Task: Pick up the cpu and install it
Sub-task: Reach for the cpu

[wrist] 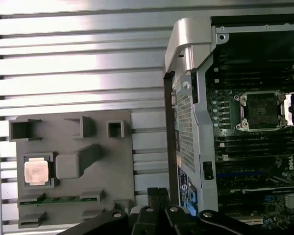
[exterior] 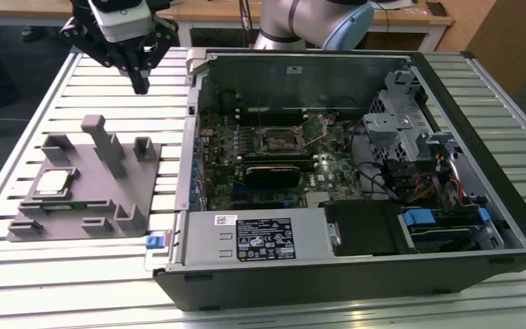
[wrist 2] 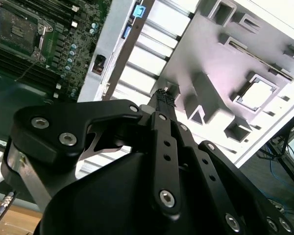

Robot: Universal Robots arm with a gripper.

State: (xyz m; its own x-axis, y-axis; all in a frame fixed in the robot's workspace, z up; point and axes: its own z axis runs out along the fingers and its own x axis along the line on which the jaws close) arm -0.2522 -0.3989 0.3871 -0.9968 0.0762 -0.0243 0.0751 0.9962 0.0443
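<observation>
So your gripper (exterior: 140, 88) hangs above the slatted table (exterior: 71, 288), just past the back edge of the grey fixture (exterior: 98, 205). Its fingers are pinched together on nothing. The cpu (exterior: 53, 181) sits flat in its square pocket on that fixture, silvery top up, well apart from the gripper; both wrist views catch it too (wrist: 36, 172) (wrist 2: 257, 93). The open PC case (exterior: 482, 157) lies to the exterior view's right, touching nothing of yours, with the dark socket (exterior: 277, 139) on its motherboard.
</observation>
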